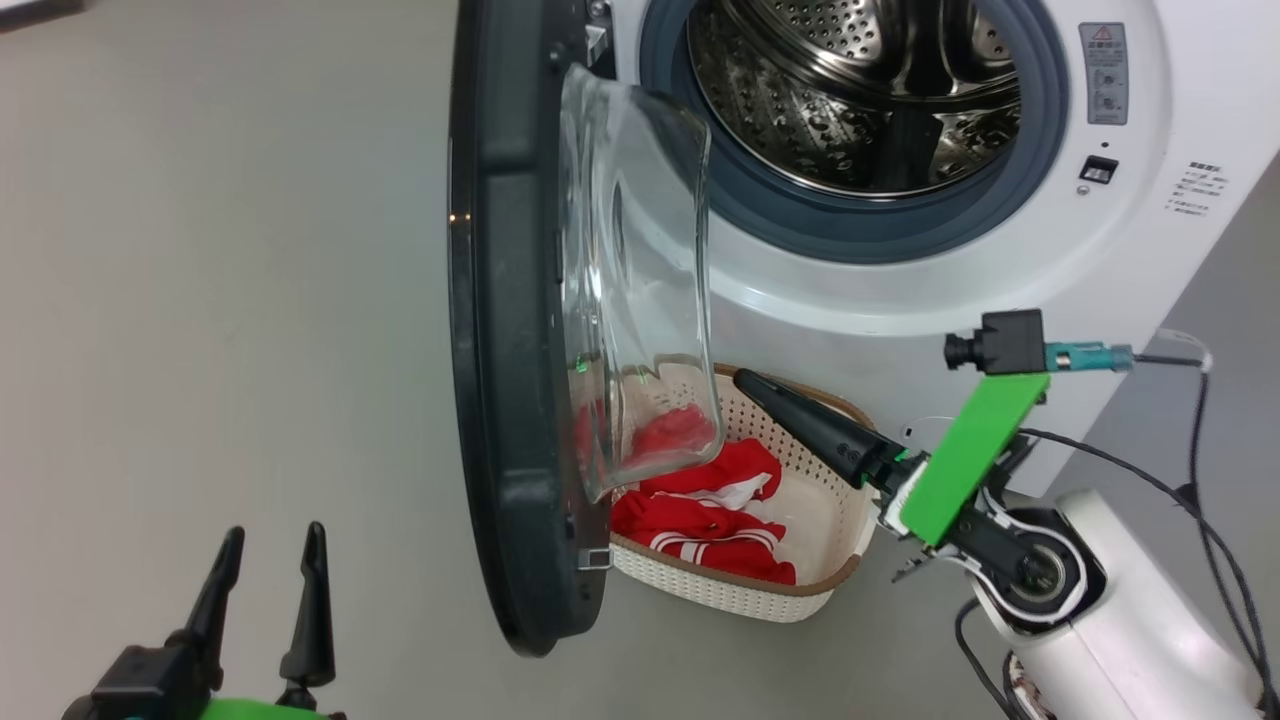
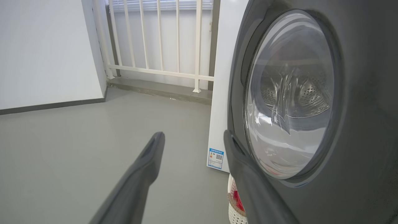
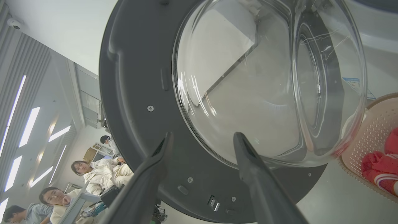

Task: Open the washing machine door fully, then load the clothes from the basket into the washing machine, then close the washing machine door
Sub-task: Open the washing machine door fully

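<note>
Left of the large round black washing machine door point(image 1: 500, 350), low and well apart from it, the left gripper point(image 1: 275, 530) hangs over the bare grey floor point(image 1: 200, 300). Its two long dark fingers are spread and nothing is between them. In the left wrist view one finger of this gripper point(image 2: 192, 137) overlaps the door's glossy outer face point(image 2: 367, 93), though contact cannot be told.

The door stands swung out from the big white front-loading washing machine point(image 1: 900, 300), edge-on to the head camera. Its bulging clear glass bowl window point(image 1: 640, 300) projects from its right face.

Just right of the door's lower part, on the floor, sits the small cream-white perforated plastic basket with a brown rim point(image 1: 760, 590). The bright red clothes with white stripes point(image 1: 710, 510) lie inside it, partly seen through the glass.

Further right of the door, the right gripper point(image 1: 750, 380) reaches over the basket's far rim. In the right wrist view its fingers point(image 3: 203, 137) point at the door's dark grey inner face point(image 3: 133, 93), parted and empty.

Above and right of the door, the washer's steel perforated drum point(image 1: 860, 90) lies exposed inside the grey rubber seal point(image 1: 850, 225).
</note>
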